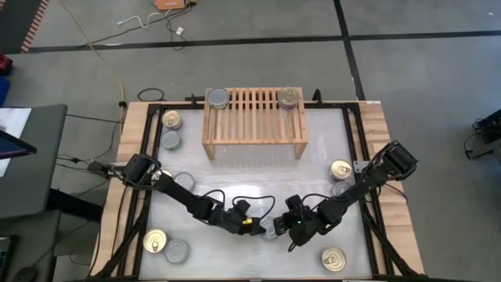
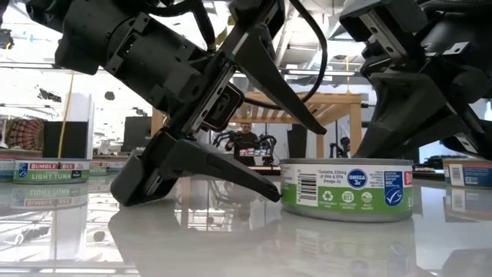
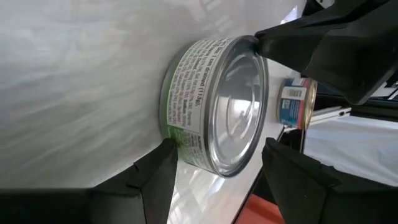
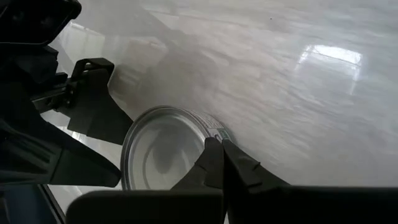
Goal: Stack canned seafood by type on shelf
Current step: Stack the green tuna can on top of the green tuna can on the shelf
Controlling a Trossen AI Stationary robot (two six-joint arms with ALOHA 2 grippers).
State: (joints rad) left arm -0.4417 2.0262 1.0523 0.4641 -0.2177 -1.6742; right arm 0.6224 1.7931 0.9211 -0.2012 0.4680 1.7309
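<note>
A: Between the two grippers, at the near middle of the table (image 1: pixel 250 168), sits one silver-topped can (image 3: pixel 214 106). The left gripper (image 1: pixel 258 227) has its fingers half spread, one low beside that can and the other up above its lid, and I cannot tell whether the lower one touches its wall.

B: And the right gripper (image 1: pixel 283 228)?

A: Its fingers are pressed together with nothing between them, tips resting at the can's rim on the side away from the left gripper.

B: How much room is there around them?

A: Ahead of both grippers the glossy white tabletop is bare up to the shelf (image 1: pixel 254 117), which stands well apart at the far side. Behind them the table's near edge is close. Beside the right gripper, toward the near right corner, lies a gold-lidded tin (image 1: pixel 333 258); beyond the left arm, near the left edge, lie a gold tin (image 1: pixel 155 240) and a silver tin (image 1: pixel 177 252).

B: Materials?

A: The can is flat and round, with a smooth mirror-like metal top and a green and white paper label round its wall. The shelf is pale wood with a slatted top, carrying a silver tin (image 1: pixel 218 98) at its left end and a gold one (image 1: pixel 289 97) at its right. The fingers are matte black and wedge-shaped.
</note>
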